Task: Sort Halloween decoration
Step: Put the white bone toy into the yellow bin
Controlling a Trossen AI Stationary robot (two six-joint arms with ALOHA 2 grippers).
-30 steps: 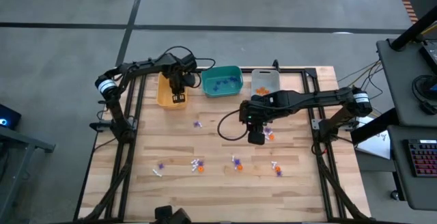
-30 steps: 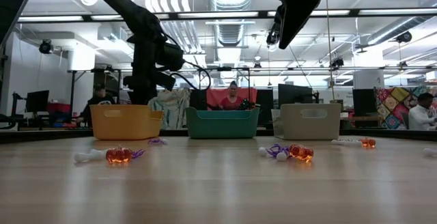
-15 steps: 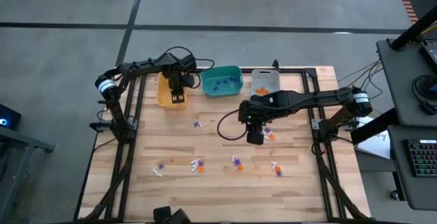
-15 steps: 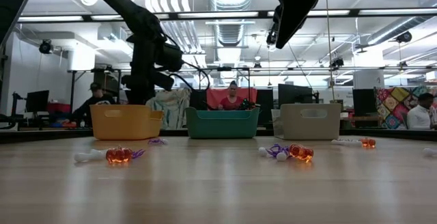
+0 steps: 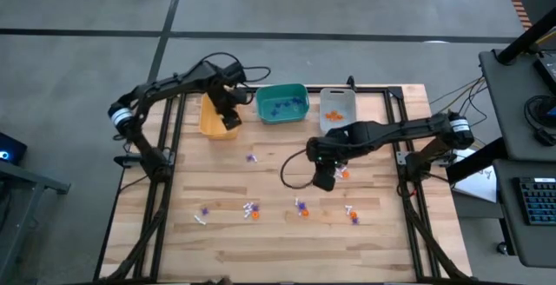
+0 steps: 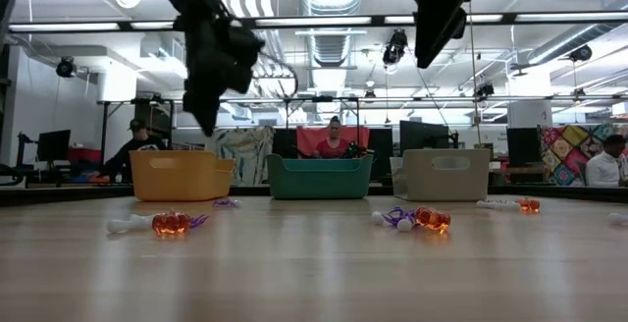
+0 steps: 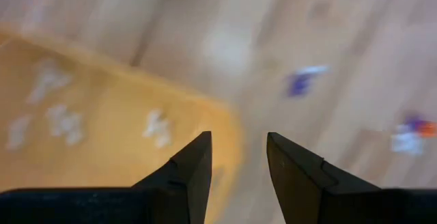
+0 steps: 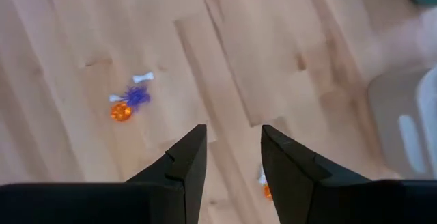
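Observation:
The Halloween decoration lies scattered as tiny orange, purple and white trinkets on the wooden table, for instance one [image 5: 251, 157] in the middle and several [image 5: 301, 207] near the front. More of them, white ones [image 7: 65, 121], lie in the yellow bin [image 5: 211, 118]. My left gripper [image 7: 237, 149] hangs open above that bin's near right corner, with nothing between its fingers. My right gripper [image 8: 234, 138] is open and high over the table's middle [image 5: 323, 181], above a small cluster of trinkets [image 8: 128, 101].
A teal bin [image 5: 282, 102] and a grey bin [image 5: 337, 107] stand beside the yellow one along the far edge; both hold trinkets. Black frame rails [image 5: 165, 172] run along the table's left and right sides. Beyond the table, people [image 6: 332, 140] sit in the room.
My left gripper has risen out of the yellow bin, tipped and turned, and now hangs above the bin's near right corner. My right gripper has rolled about its own pointing line while staying over the table's middle. The trinkets on the table lie as before.

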